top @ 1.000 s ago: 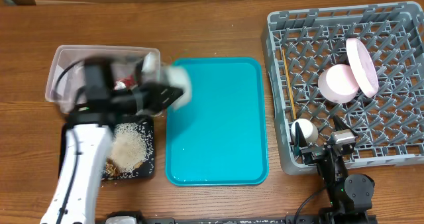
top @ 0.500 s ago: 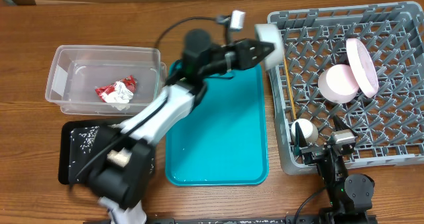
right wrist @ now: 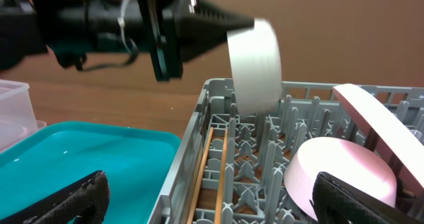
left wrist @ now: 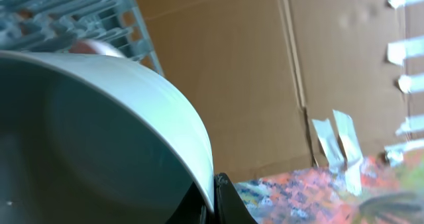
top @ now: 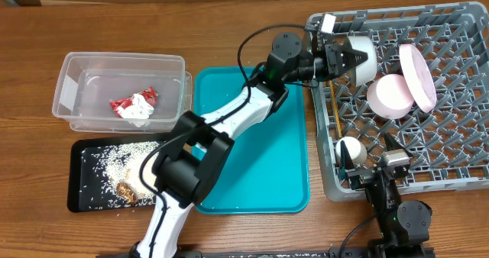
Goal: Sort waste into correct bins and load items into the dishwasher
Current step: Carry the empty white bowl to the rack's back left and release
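Note:
My left gripper (top: 341,59) is shut on the rim of the white bowl (top: 361,56) and holds it on its side above the back left of the grey dish rack (top: 458,174). The left wrist view shows the bowl (left wrist: 99,118) with its rim pinched between my fingers (left wrist: 228,207). The right wrist view shows the bowl (right wrist: 255,65) above the rack's pegs. The pink plate (top: 418,76) and the pink bowl (top: 390,96) stand in the rack. Two chopsticks (top: 334,105) lie along its left side. My right gripper (right wrist: 212,197) is open and empty at the rack's front left corner.
The clear tub (top: 72,86) holds the red wrapper and the white tissue (top: 134,107). The black tray (top: 84,201) holds rice and brown scraps (top: 126,189). The teal tray (top: 252,151) lies between the tub and the rack, under my left arm.
My left arm has swung right with the white bowl, from over the tub and black tray, across the teal tray, to above the rack. The right arm has not moved.

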You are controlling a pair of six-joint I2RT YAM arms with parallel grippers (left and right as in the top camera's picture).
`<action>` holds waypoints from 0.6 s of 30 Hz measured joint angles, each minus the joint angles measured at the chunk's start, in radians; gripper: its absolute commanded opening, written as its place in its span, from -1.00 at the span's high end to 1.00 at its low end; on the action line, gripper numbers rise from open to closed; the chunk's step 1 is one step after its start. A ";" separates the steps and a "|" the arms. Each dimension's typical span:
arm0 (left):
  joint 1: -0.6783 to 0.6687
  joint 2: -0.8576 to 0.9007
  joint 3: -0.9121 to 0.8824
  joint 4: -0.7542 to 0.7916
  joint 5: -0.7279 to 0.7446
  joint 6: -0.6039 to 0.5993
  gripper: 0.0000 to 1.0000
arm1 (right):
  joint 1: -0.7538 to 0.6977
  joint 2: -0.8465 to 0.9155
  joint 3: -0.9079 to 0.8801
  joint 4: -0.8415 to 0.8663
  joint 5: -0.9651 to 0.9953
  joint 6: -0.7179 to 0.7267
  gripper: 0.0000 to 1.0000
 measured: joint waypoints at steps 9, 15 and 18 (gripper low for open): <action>0.006 0.058 0.000 -0.005 -0.013 -0.021 0.75 | 0.000 0.000 0.000 0.000 0.000 0.000 -1.00; 0.007 0.058 0.000 0.000 -0.002 -0.016 -0.16 | 0.000 0.000 0.000 0.000 0.000 0.000 -1.00; 0.013 0.058 0.000 -0.001 0.017 -0.020 -1.00 | 0.000 0.000 0.000 0.000 0.000 0.000 -1.00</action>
